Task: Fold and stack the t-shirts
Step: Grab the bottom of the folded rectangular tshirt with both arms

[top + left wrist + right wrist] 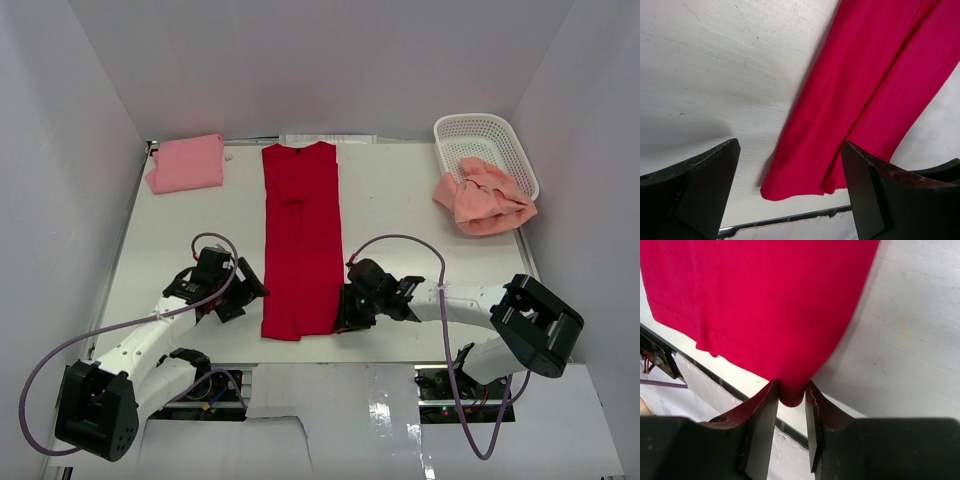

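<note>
1. The red shirt [300,245] lies flat as a long narrow strip down the middle of the bench [400,200]. Its collar is at the far edge and its hem stops just short of the near edge. The sides look folded in already, so I judge the step in hand to be the lengthwise fold, hem up to collar.
2. The right pincer [792,390] is clamped on the hem's right corner, with only a small tip of cloth pinched between its fingers. That bite looks shallow. It should hold every layer before anything is lifted.
3. The left pincer [790,150] has its jaws wide apart. It sits just beside the hem's left corner and touches no cloth. It needs to straddle that corner and take a bite that matches the right one.
4. Both corners should then rise together and level. They should travel toward the far edge with the hem kept straight and taut, and come down square on the collar.
5. The likely faults are one corner leading the other, which skews the fold, and the tucked-in side layers sliding out as the cloth lifts. A low, slow carry should guard against both.
6. The pink shirt [186,163] sits folded at the far left corner, and I judge it to be where the stack goes. The salmon shirt [485,200] lies crumpled over the near rim of the basket [470,120] at the far right corner and is not yet folded.
</note>
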`<state>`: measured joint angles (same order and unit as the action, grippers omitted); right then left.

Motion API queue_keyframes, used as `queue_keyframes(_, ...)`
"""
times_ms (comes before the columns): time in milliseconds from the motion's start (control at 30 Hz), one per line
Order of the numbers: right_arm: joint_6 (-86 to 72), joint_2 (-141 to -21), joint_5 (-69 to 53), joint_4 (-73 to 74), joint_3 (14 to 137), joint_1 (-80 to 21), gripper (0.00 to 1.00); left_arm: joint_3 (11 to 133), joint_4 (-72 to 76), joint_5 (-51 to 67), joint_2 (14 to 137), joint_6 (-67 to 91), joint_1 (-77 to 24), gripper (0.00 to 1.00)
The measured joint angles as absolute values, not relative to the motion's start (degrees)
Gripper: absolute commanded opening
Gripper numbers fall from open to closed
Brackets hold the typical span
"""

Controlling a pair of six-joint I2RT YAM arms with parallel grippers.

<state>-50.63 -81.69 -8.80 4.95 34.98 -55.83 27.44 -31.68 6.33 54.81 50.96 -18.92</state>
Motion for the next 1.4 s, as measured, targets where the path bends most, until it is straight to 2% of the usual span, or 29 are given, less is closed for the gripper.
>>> queue_keyframes(67, -50.6, -81.7, -8.8, 5.0, 35.0, -55.7, 0.34, 27.3, -31.1, 6.3, 56.3, 51.3, -20.1, 0.9)
queue_keyframes(100, -50.6, -81.7, -8.8, 5.0, 35.0, -55.5, 0.28, 27.1, -30.9, 6.2, 56.9, 51.6, -20.6, 0.88)
queue_keyframes(233, -50.6, -81.7, -8.8, 5.0, 35.0, -55.2, 0.28, 26.3, -30.7, 5.6, 58.8, 53.0, -23.2, 0.83)
queue_keyframes(333, -50.5, -81.7, -8.8, 5.0, 35.0, -54.8, 0.2, 25.8, -30.0, 5.1, 58.4, 54.4, -24.3, 0.8)
queue_keyframes(400, -50.4, -81.7, -8.9, 5.0, 35.0, -54.7, 0.18, 25.3, -30.0, 5.0, 57.4, 55.0, -24.7, 0.79)
queue_keyframes(933, -49.5, -82.8, -9.4, 5.0, 35.0, -54.0, 0.19, 23.4, -34.8, 11.0, 49.9, 57.7, -26.4, 0.76)
queue_keyframes(1067, -49.3, -82.8, -9.4, 5.0, 35.0, -54.0, 0.19, 22.2, -35.7, 11.7, 49.9, 58.2, -27.0, 0.7)
queue_keyframes(1333, -49.3, -82.8, -9.5, 5.0, 35.0, -54.0, 0.2, 20.8, -35.7, 12.7, 50.0, 59.2, -27.2, 0.65)
queue_keyframes(1367, -49.3, -82.8, -9.5, 5.0, 35.0, -54.0, 0.2, 20.7, -35.6, 12.7, 50.1, 59.3, -27.2, 0.63)
queue_keyframes(1400, -49.3, -82.8, -9.5, 5.0, 35.0, -54.0, 0.2, 20.7, -35.5, 12.7, 50.2, 59.4, -27.2, 0.57)
